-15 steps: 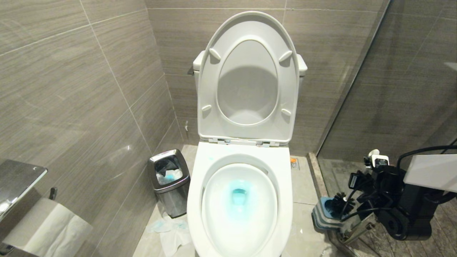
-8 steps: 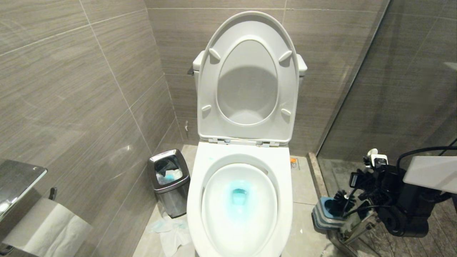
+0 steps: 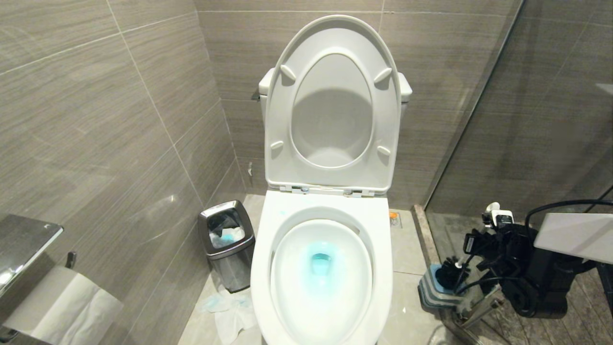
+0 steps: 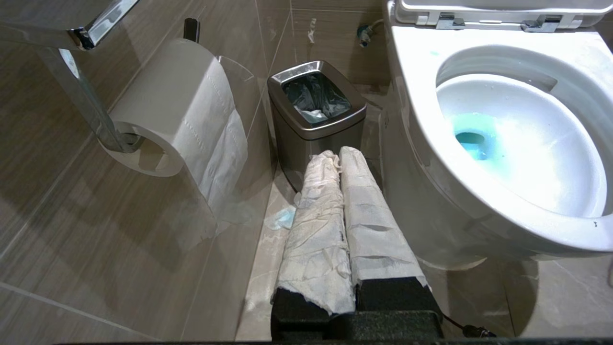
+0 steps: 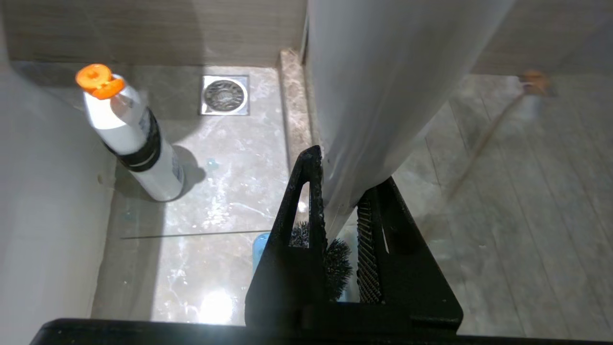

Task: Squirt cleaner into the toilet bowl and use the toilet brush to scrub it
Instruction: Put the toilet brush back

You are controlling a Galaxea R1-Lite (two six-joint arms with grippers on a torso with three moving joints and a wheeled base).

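Down at the lower right of the head view, the toilet brush [image 3: 450,276] sits bristles-down in its blue holder [image 3: 431,287], right hand [image 5: 337,211] pinching its white handle. Toilet bowl [image 3: 383,268] fills centre frame, blue cleaner [image 3: 320,262] pooled inside. Left hand [image 4: 337,160] is pressed together beside the waste bin [image 4: 313,115].

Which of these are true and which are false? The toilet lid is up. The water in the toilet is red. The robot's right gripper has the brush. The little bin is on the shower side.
1. The toilet bowl has its lid up. True.
2. Its water is red. False: the cleaner tints it turquoise.
3. The right gripper is shut on the toilet brush handle. True.
4. The waste bin is on the shower side. False: it stands by the tiled wall, on the robot's left of the bowl.
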